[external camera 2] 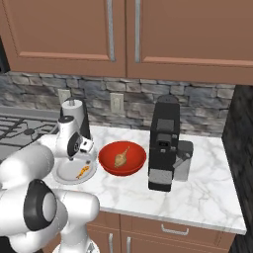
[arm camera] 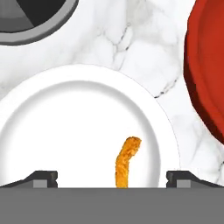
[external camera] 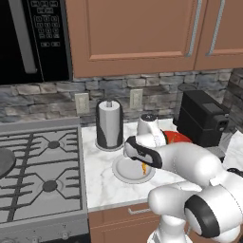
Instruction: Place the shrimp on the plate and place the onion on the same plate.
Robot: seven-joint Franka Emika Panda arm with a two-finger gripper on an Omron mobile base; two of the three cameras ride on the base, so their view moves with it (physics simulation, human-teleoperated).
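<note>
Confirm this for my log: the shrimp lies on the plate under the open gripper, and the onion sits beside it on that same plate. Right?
Not quite. The onion is not on the plate; it sits in the red bowl next to it, as the right base view shows. The rest holds: the shrimp lies on the plate, under the open gripper.

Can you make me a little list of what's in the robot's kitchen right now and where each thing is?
shrimp: lying on the plate, between the open fingertips
plate: on the marble counter, left of the red bowl
onion: inside the red bowl, not on the plate yet
gripper: open, just above the plate
paper towel roll: upright behind the plate
coffee machine: right of the red bowl
</note>
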